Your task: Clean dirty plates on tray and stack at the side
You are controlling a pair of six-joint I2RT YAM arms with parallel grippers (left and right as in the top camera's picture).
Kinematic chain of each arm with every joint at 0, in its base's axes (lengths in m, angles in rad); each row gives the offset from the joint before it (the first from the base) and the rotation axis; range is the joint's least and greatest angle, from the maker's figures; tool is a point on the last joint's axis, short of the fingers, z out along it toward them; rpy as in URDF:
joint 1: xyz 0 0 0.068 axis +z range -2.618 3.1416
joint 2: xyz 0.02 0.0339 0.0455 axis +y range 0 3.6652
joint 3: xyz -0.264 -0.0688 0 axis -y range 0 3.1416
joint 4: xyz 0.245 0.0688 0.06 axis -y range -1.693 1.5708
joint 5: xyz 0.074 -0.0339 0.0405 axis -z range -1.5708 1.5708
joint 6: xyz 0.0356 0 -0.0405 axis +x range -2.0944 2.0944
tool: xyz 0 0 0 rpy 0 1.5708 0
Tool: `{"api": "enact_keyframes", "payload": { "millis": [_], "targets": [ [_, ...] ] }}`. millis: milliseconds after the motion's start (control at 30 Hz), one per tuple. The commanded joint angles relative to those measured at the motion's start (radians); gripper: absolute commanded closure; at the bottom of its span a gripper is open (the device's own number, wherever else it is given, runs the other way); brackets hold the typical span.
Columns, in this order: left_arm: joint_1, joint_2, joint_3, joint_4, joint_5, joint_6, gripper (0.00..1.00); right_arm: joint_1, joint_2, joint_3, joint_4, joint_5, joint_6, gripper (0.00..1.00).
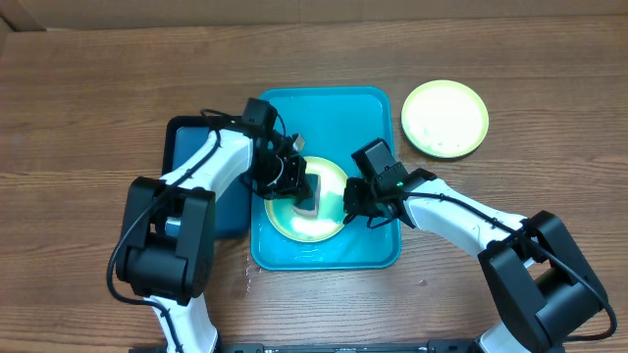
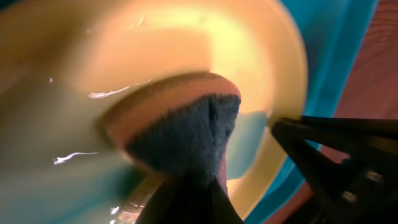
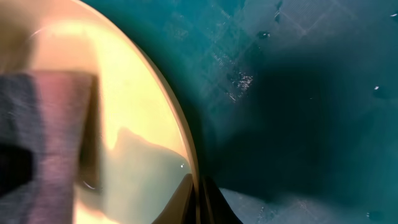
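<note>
Scrubbing step in hand. Gripping sponge [image 2: 180, 124] with left fingers [image 2: 181, 205], pressing onto plate [image 1: 294, 224] at 6 o'clock end of tray [image 1: 334, 106]. Pinching rim at 3 o'clock with right fingers [image 3: 214, 210]. Next, probably: finish wipe, lift, stack on side plate [image 1: 444, 118], tabletop [image 1: 78, 98] 1 o'clock.

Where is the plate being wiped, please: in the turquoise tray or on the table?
Inside the tray. The plate lies within its rim, the left gripper holding a sponge on it, the right gripper pinching its edge.
</note>
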Motion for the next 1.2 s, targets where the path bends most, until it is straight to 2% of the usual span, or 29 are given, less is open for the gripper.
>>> {"api": "enact_keyframes", "payload": {
  "millis": [0, 267, 367, 533, 667, 700, 767, 800, 1167],
  "targets": [
    [0.006, -0.106, 0.043, -0.018, 0.013, 0.042, 0.96, 0.007, 0.005, -0.002, 0.007, -0.014, 0.0, 0.95],
    [-0.019, -0.163, 0.037, -0.098, -0.291, 0.042, 0.96, 0.007, 0.005, -0.002, 0.01, -0.015, 0.0, 0.94],
    [-0.03, -0.154, 0.006, -0.078, -0.35, 0.042, 0.96, 0.007, 0.005, -0.002, 0.01, -0.015, 0.0, 0.94],
    [-0.047, -0.134, -0.059, 0.016, -0.357, 0.046, 0.96, 0.007, 0.005, -0.002, 0.01, -0.015, 0.0, 0.94],
    [-0.055, -0.132, -0.082, 0.031, -0.355, 0.046, 0.94, 0.007, 0.005, -0.002, 0.01, -0.015, 0.0, 0.94],
    [-0.055, -0.132, -0.082, 0.03, -0.355, 0.046, 0.91, 0.007, 0.005, -0.002, 0.01, -0.015, 0.0, 0.94],
    [-0.055, -0.132, -0.082, 0.029, -0.354, 0.046, 0.72, 0.007, 0.005, -0.002, 0.01, -0.015, 0.0, 0.94],
    [-0.055, -0.132, -0.082, 0.025, -0.35, 0.046, 0.69, 0.007, 0.005, -0.002, 0.01, -0.015, 0.0, 0.94],
    [-0.061, -0.132, -0.082, -0.067, -0.356, 0.051, 0.68, 0.007, 0.005, -0.002, 0.01, -0.015, 0.0, 0.94]
  ]
}}
